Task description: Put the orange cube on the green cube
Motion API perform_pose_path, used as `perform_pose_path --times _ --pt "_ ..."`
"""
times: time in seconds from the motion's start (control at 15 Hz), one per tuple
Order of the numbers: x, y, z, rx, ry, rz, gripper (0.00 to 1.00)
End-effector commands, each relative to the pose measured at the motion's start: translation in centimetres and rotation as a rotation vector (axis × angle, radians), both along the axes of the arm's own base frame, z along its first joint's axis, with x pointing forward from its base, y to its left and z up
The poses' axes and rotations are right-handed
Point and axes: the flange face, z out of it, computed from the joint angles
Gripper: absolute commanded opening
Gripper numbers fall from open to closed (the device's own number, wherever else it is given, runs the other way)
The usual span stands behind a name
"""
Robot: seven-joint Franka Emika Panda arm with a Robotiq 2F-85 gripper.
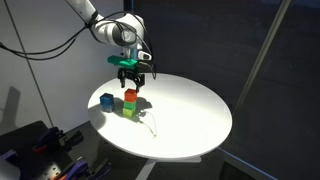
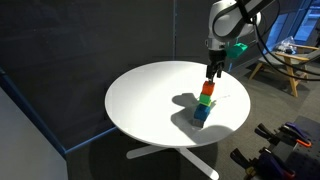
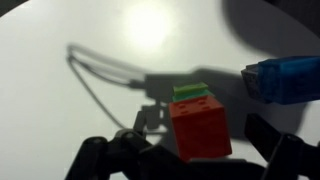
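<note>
Gripper [image 1: 132, 78]: it hangs directly above the stack, clear of the top cube, though one exterior view shows no clear gap between them. In the wrist view my fingers [image 3: 275, 150] stand spread to either side of the orange cube [image 3: 200, 128] and touch neither face. The jaws are parted and hold nothing.

Orange cube [image 1: 130, 96]: seated on the green cube [image 1: 129, 109], upright, with its edges roughly in line with the cube below. From the wrist, only a strip of the green cube [image 3: 193, 94] shows past the orange top face. The stack also reads as three tiers in an exterior view, orange [image 2: 207, 89] over green [image 2: 204, 101] over yellow-green.

Blue cube [image 1: 107, 101]: on the desk [image 1: 190, 110] just beside the stack. It does not touch the green cube. In an exterior view it sits in front of the stack's base [image 2: 201, 114], and in the wrist view it lies at the upper right edge [image 3: 285, 78] (blurred there).

Desk: round, white, on a pedestal. The stack stands toward one rim rather than at the centre.

Other items: the thin looped line on the desk near the stack is only the shadow of my cable. A wooden chair [image 2: 287, 62] stands off the desk in the background.
</note>
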Motion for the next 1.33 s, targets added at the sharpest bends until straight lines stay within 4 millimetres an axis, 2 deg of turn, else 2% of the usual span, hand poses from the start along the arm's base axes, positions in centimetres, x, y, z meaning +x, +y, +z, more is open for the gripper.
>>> perform_pose_path --times 0.0,0.6,1.27 --pt "-2.3 -0.6 2.3 0.006 -0.007 -0.076 1.0" --pt "-7.4 -0.6 5.6 0.012 -0.051 -0.089 1.0" --pt "-11.4 -0.5 9.9 0.014 -0.097 -0.079 1.0"
